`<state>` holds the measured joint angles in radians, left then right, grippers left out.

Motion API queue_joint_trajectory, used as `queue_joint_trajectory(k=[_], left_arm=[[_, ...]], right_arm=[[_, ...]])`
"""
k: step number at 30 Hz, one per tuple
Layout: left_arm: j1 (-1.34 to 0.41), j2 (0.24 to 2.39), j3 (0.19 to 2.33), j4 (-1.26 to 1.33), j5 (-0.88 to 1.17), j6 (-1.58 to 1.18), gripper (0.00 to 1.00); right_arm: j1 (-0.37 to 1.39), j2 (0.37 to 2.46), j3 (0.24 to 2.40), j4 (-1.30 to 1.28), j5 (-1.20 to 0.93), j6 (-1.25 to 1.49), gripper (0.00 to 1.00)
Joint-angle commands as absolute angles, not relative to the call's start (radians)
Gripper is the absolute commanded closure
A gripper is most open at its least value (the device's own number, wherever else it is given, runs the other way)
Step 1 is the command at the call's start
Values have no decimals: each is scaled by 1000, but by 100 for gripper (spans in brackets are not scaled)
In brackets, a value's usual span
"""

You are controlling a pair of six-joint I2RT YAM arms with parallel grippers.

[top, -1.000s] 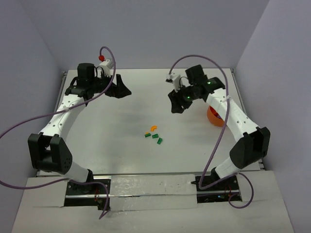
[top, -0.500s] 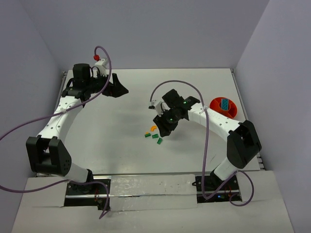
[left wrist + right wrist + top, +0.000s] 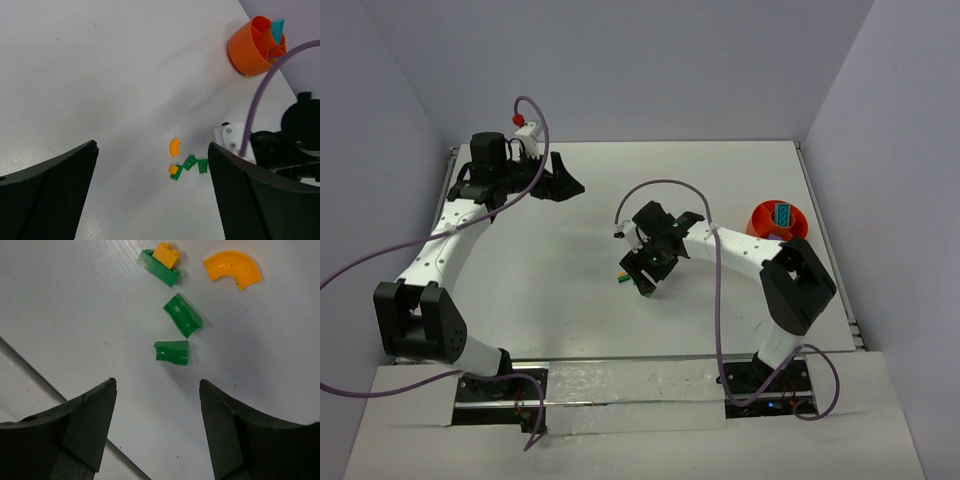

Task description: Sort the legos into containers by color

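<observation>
Several legos lie in a cluster at mid-table. The right wrist view shows a green brick (image 3: 159, 267) with a small orange brick (image 3: 166, 255) on it, a curved orange piece (image 3: 232, 269) and two green pieces (image 3: 182, 315) (image 3: 172, 352). My right gripper (image 3: 157, 385) is open and empty, hovering just above the cluster (image 3: 621, 281) and hiding most of it from the top view. The orange bowl (image 3: 757, 225) stands at the right with a teal brick (image 3: 783, 213) inside. My left gripper (image 3: 565, 180) is open and empty left of centre toward the back, well away from the legos (image 3: 189, 162).
The bowl (image 3: 245, 52) sits close to the table's right edge. The right arm and its purple cable (image 3: 660, 185) stretch between the bowl and the cluster. Grey walls close in the table at the back and sides.
My right arm has swung from beside the bowl leftward and toward the near edge, ending over the lego cluster with open jaws. The left arm has barely moved.
</observation>
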<state>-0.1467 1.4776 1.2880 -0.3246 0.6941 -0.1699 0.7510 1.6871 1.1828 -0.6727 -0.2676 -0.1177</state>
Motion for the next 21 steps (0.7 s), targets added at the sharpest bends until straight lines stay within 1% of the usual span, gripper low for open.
queue_joint_trajectory(k=[1,13,19,21], left_arm=[[-141,1433,1288,-284,709,-167,4],[-141,1434,1282,-279,709,-163,4],[-141,1440,1292,-282,707,-163,4],[-141,1439,1292,-282,709,-163,4]], right_arm=[[776,1758,1239,-662,-177,-100,26],[818,1840,1254,-640,-96,-110,27],[855,1866,1263,-642,-56,-109,29],[856,1870,1264,-637,-60,-112,32]])
